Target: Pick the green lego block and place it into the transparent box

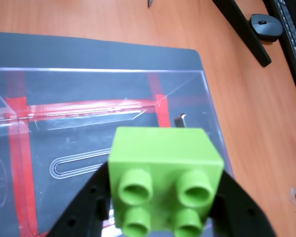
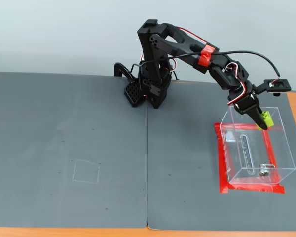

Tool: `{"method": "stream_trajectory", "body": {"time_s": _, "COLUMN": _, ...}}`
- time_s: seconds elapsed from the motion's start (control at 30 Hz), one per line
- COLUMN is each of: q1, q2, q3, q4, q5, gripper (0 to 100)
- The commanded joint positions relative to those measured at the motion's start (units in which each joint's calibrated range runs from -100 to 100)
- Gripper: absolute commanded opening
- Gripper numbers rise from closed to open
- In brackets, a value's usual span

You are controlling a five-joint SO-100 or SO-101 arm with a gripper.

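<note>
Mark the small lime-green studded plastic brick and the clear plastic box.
Lime-green plastic brick (image 1: 160, 153), wrist view: its flat side face above the studs.
Clear plastic box (image 2: 281, 163), fixed view: its right wall.

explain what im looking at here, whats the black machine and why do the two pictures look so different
The black machine is a small robot arm bolted to a table covered by a grey mat. One picture comes from a camera standing off to the side and above, showing the whole scene. The other comes from a camera riding on the arm's wrist, so it looks down past the arm's own claw. That claw, the gripper, is closed on a small green lego block, seen close up with its round studs facing the camera. Below it sits a clear plastic box, standing inside a red tape outline. The block hangs above the box's open top.
</note>
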Motion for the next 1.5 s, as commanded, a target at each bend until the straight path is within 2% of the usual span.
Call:
{"method": "stream_trajectory", "body": {"time_s": 0.0, "q1": 0.2, "q2": -0.8, "q3": -2.5, "q4": -0.8, "q5": 0.3, "gripper": 25}}
{"method": "stream_trajectory", "body": {"time_s": 0.13, "q1": 0.4, "q2": -1.3, "q3": -2.1, "q4": -0.8, "q5": 0.4, "gripper": 30}}
{"method": "stream_trajectory", "body": {"time_s": 0.77, "q1": 1.0, "q2": -1.5, "q3": -2.0, "q4": -0.8, "q5": -0.1, "gripper": 30}}
{"method": "stream_trajectory", "body": {"time_s": 1.07, "q1": 3.4, "q2": -6.6, "q3": -0.7, "q4": -0.8, "q5": -0.1, "gripper": 12}}
{"method": "stream_trajectory", "body": {"time_s": 1.2, "q1": 5.2, "q2": -10.6, "q3": 3.0, "q4": -0.8, "q5": -0.1, "gripper": 7}}
{"method": "stream_trajectory", "body": {"time_s": 1.27, "q1": 7.4, "q2": -16.8, "q3": 7.7, "q4": -0.9, "q5": -0.1, "gripper": 2}}
{"method": "stream_trajectory", "body": {"time_s": 1.47, "q1": 13.7, "q2": -31.9, "q3": 19.9, "q4": -1.5, "q5": -0.1, "gripper": 2}}
